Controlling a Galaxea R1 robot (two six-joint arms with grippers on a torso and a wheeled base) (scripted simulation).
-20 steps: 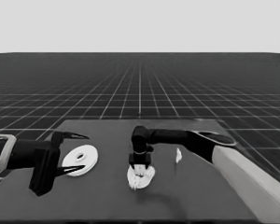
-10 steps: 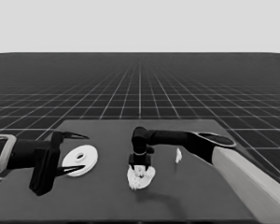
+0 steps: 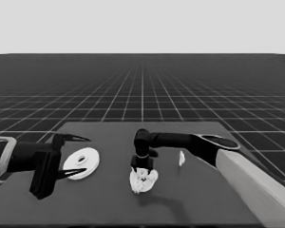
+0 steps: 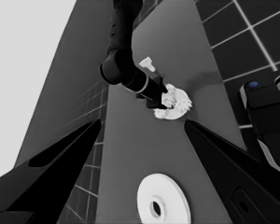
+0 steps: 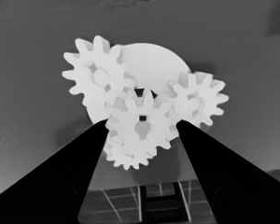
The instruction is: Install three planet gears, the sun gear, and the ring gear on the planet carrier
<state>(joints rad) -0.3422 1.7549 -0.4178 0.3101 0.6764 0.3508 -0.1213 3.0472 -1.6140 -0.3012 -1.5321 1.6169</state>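
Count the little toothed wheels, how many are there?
4 gears, all on the smaller round part under the right gripper: one in the middle, one on each side of it, and one partly hidden beneath it.

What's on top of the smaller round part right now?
Small toothed gears sit on the smaller round part, the right gripper straddling the nearest. Four show, one of them partly covered. The larger round part lies apart.
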